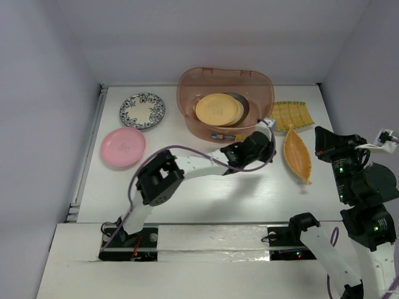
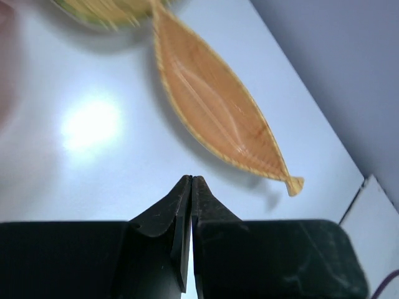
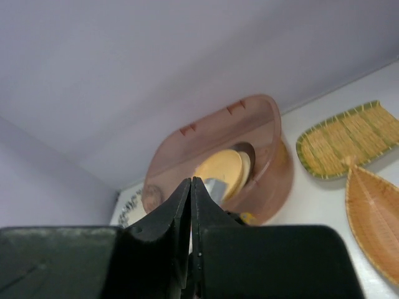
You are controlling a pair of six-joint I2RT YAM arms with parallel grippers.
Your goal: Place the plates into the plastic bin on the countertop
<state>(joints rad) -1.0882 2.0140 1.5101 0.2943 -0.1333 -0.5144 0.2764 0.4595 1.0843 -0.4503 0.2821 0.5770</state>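
The top camera looks down on the plastic bin (image 1: pixel 186 109). Both wrist cameras sit lower, sharing the leaf-shaped plate (image 2: pixel 218 112) right of it.

Pale lilac walls (image 1: pixel 218 37) close in the white, faintly plank-grained countertop (image 1: pixel 249 199) at the back, left and right, and light leaves a bright glare patch (image 2: pixel 90 124) on its surface.

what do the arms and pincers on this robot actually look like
Both arms mix white links with blocky black joint housings. The left arm carries a purple cable looping alongside; the right arm shows small green lights. The left pincer and right pincer have matte black, wedge-shaped fingers tapering to thin tips.
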